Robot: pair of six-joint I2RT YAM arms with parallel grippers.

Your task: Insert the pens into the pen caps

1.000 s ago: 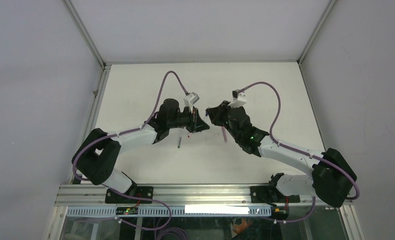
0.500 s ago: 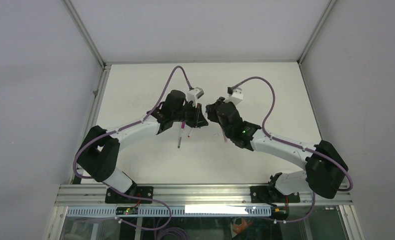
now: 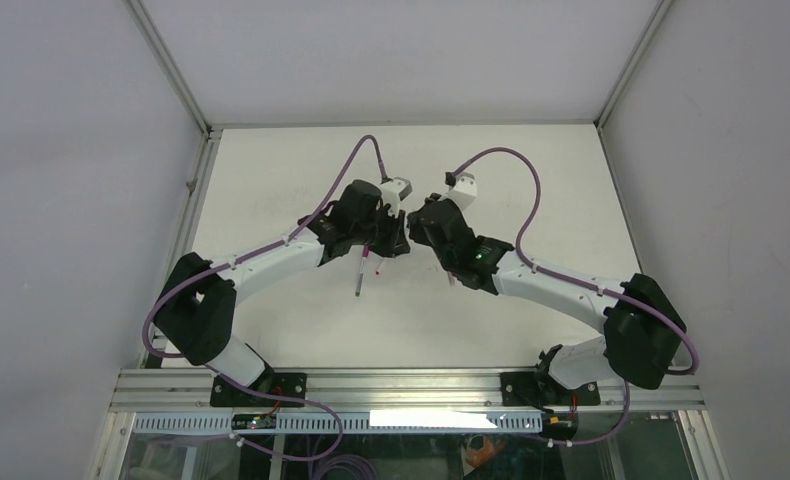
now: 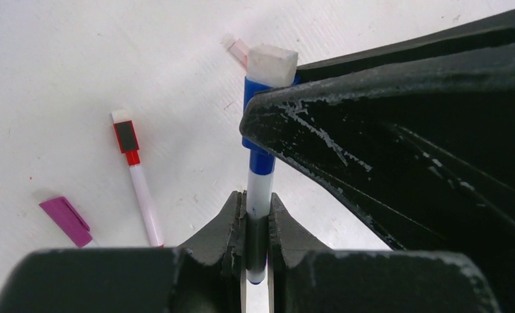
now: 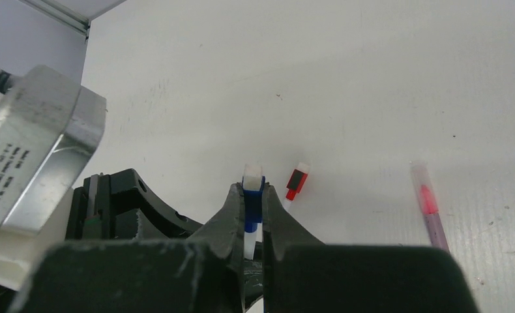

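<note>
clamping white pen (image 4: 259, 195) in blue cap (image 5: 253, 199)

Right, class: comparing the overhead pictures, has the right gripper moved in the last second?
Yes. The right gripper has turned a little, while the loose pen lying on the table stayed put.

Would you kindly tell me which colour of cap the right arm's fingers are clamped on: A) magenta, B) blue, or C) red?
B: the right fingers pinch the blue cap, while the red-capped pen lies untouched on the table.
</note>
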